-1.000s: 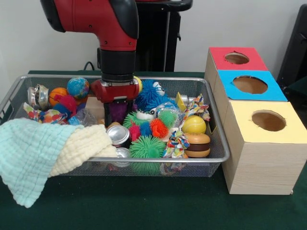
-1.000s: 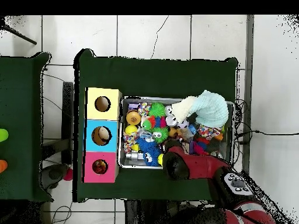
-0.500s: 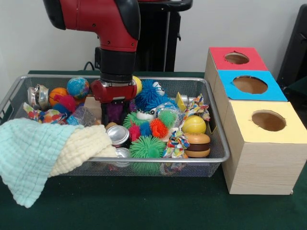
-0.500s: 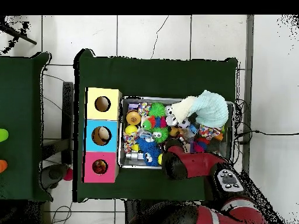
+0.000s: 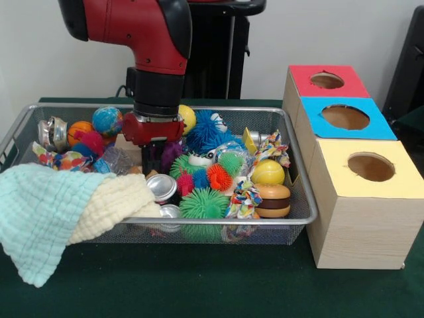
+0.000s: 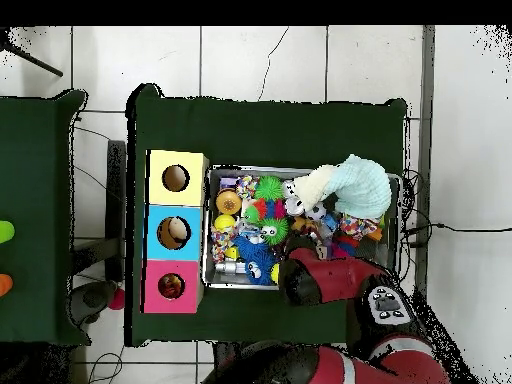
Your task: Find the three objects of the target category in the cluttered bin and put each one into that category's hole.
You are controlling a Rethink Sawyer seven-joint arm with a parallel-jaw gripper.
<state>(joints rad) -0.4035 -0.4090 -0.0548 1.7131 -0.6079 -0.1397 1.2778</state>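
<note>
Green-clothed table, wire bin (image 5: 301,199) at frame centre-left: gripper (image 5: 154,161) low in the clutter, fingers nearly closed just left of a purple toy (image 5: 169,154); three holed boxes (image 5: 345,119) stand touching in a row at frame right.

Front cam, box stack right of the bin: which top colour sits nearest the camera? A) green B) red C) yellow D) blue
C: the yellow-topped box is the nearest in the front view, with the blue-topped box behind it and the red-topped box farthest back, all beside the wire bin.
</note>
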